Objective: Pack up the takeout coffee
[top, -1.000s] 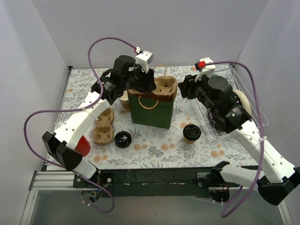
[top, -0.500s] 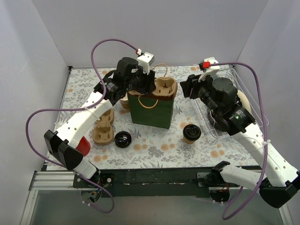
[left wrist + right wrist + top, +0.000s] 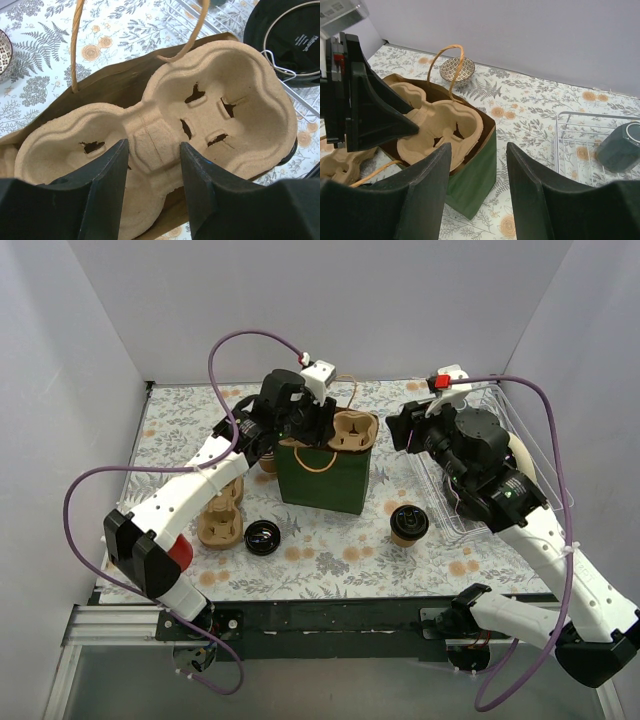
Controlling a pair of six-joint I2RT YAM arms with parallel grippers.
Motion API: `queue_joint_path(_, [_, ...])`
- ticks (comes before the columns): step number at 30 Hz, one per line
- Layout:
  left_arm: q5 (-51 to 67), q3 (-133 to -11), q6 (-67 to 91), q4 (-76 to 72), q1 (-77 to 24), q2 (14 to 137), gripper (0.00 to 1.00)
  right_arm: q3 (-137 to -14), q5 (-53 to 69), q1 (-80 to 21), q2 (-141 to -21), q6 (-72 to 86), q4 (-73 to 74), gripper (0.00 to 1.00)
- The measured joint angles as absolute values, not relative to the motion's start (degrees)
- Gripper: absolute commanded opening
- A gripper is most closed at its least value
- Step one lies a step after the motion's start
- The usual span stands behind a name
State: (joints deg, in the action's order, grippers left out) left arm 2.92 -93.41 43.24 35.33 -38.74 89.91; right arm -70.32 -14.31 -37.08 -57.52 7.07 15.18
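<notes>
The takeout coffee [image 3: 408, 523], a tan cup with a black lid, stands on the table in front of the green paper bag's [image 3: 322, 478] right side, touched by neither gripper. A tan pulp cup carrier [image 3: 200, 115] lies across the bag's open mouth. My left gripper [image 3: 152, 147] is shut on the carrier's narrow middle, and in the top view this gripper [image 3: 318, 420] is above the bag. My right gripper [image 3: 479, 150] hangs open and empty to the right of the bag, above the table.
A second pulp carrier [image 3: 220, 512] and a spare black lid [image 3: 263, 537] lie left of the bag. A wire rack [image 3: 470, 510] at the right holds a grey-blue mug [image 3: 620, 145] and a dark plate [image 3: 295, 35]. A patterned bowl [image 3: 457, 69] sits behind the bag.
My left arm has shifted a little to the right with the carrier in its grip. The right arm has moved only slightly.
</notes>
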Motion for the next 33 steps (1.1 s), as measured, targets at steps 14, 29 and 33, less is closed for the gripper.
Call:
queue_joint_path(14, [-0.34, -91.22, 42.59, 34.24, -39.13, 91.39, 0.09, -69.47, -14.52, -37.08, -56.07, 6.02, 14.83, 0.56])
queue_joint_path(29, [-4.10, -94.43, 41.69, 37.69, -39.88, 91.92, 0.09, -68.42, -14.87, -37.08, -56.34, 8.54, 14.85, 0.53])
queue_joint_path(33, [-4.51, -94.67, 41.32, 38.44, -39.94, 92.05, 0.08, -68.45, -14.63, -37.06, -57.84, 13.02, 14.92, 0.41])
